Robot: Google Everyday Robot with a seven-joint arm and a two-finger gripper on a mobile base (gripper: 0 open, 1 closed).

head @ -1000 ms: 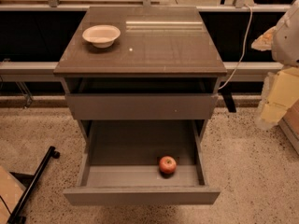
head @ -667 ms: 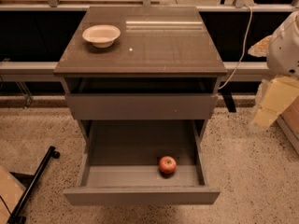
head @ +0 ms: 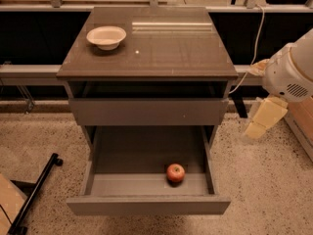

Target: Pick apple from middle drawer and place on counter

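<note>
The apple [head: 175, 173], small and red, lies on the floor of the pulled-out middle drawer [head: 132, 153], near its front right corner. The counter [head: 161, 50] is the glossy brown top of the cabinet. My gripper [head: 256, 129] hangs from the white arm [head: 291, 72] to the right of the cabinet, at about the height of the top drawer front. It is apart from the cabinet, above and to the right of the apple, and holds nothing that I can see.
A white bowl [head: 106, 36] stands on the counter's back left. The top drawer [head: 146, 111] is slightly out above the open drawer. A black bar [head: 34, 192] lies on the speckled floor at the left. A white cable [head: 254, 38] hangs at the right.
My arm and gripper have moved left and slightly down, closer to the cabinet's right side. The apple, the drawers and the bowl have not moved.
</note>
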